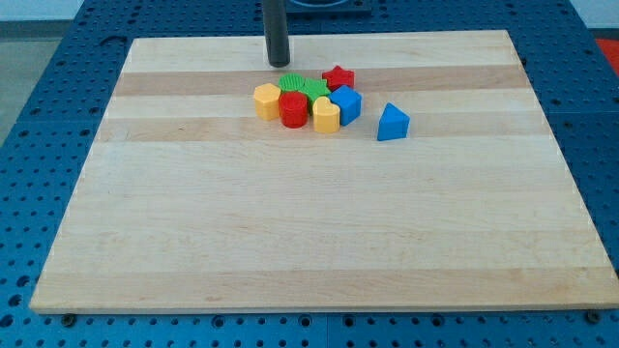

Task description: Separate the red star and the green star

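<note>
The red star [338,77] lies near the view's top centre, at the right top of a tight cluster of blocks. The green star [314,89] sits just to its left and below, touching or nearly touching it. My tip [279,64] stands on the board a little above and to the left of the cluster, close to a green round block [291,84] and apart from both stars.
The cluster also holds a yellow hexagon [267,101], a red cylinder [293,109], a yellow block [326,115] and a blue cube [346,102]. A blue triangle [392,123] lies apart to the right. The wooden board [309,232] lies on a blue perforated table.
</note>
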